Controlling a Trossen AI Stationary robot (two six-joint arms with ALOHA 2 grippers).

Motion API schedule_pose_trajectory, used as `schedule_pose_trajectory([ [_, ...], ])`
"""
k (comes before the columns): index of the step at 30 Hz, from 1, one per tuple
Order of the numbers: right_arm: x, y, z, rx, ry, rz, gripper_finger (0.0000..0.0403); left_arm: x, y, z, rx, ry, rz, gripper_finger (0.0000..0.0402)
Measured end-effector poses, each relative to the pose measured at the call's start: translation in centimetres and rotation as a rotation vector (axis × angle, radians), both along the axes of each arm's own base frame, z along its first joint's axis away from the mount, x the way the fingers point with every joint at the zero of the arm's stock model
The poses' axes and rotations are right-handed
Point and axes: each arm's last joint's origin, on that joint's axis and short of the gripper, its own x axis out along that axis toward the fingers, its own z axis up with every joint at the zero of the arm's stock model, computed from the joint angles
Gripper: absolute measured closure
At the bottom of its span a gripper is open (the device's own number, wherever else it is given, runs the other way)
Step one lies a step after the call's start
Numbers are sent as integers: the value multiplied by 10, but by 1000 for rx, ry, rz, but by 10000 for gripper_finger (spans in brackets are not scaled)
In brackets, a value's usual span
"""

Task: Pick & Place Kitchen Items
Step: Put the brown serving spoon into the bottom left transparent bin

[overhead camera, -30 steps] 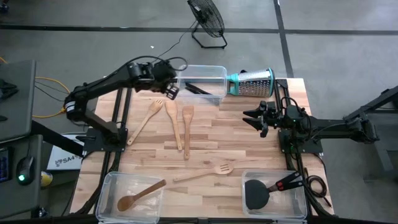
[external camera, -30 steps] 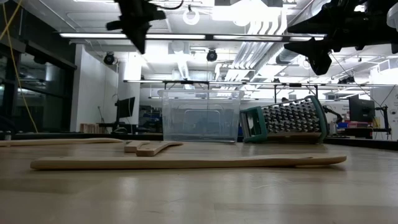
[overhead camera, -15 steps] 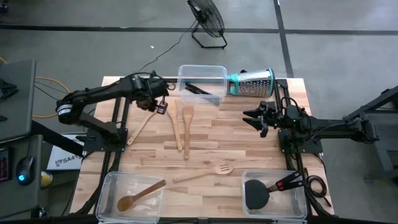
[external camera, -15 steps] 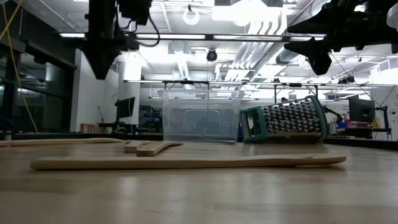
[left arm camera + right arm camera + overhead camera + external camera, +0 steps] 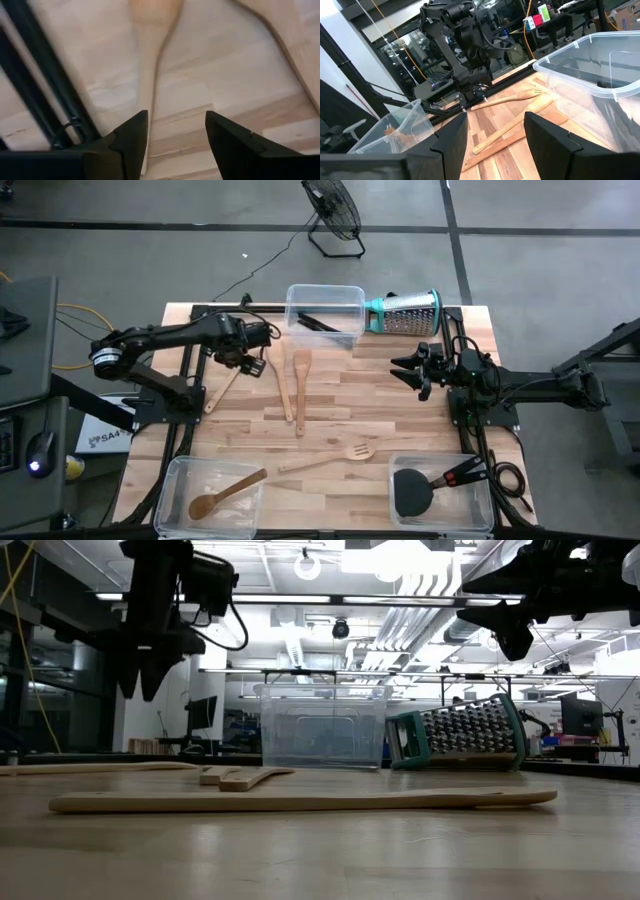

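A pale wooden slotted fork (image 5: 226, 383) lies flat on the table at the far left. My left gripper (image 5: 252, 363) hangs open just above its handle (image 5: 148, 80), pointing down; in the low view it (image 5: 140, 690) is clear of the table. Two wooden spatulas (image 5: 281, 377) (image 5: 301, 385) lie beside the fork, and a slotted wooden spatula (image 5: 330, 458) lies nearer the front. My right gripper (image 5: 408, 370) waits open and level at mid right, holding nothing (image 5: 495, 135).
A clear bin (image 5: 325, 292) with thin black tools stands at the far edge, with a steel grater (image 5: 405, 312) beside it. The near left bin (image 5: 180, 480) holds a wooden spoon. The near right bin (image 5: 480, 490) holds a black spatula.
My left gripper has gone from beside the far bin toward the table's left and near edges and down, tipping to point straight down over the wooden fork. Its fingers have opened. The utensils have stayed where they were.
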Motion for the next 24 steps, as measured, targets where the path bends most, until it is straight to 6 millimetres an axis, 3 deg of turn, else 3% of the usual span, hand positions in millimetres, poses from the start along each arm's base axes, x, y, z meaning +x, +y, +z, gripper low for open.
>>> schedule_pose_trajectory([
  [11, 0, 0, 0, 0, 0, 0, 215, -14, 14, -43, -82, -21, -82, 209],
  [24, 0, 0, 0, 0, 0, 0, 215, -19, 33, -47, -60, -75, -102, 176],
])
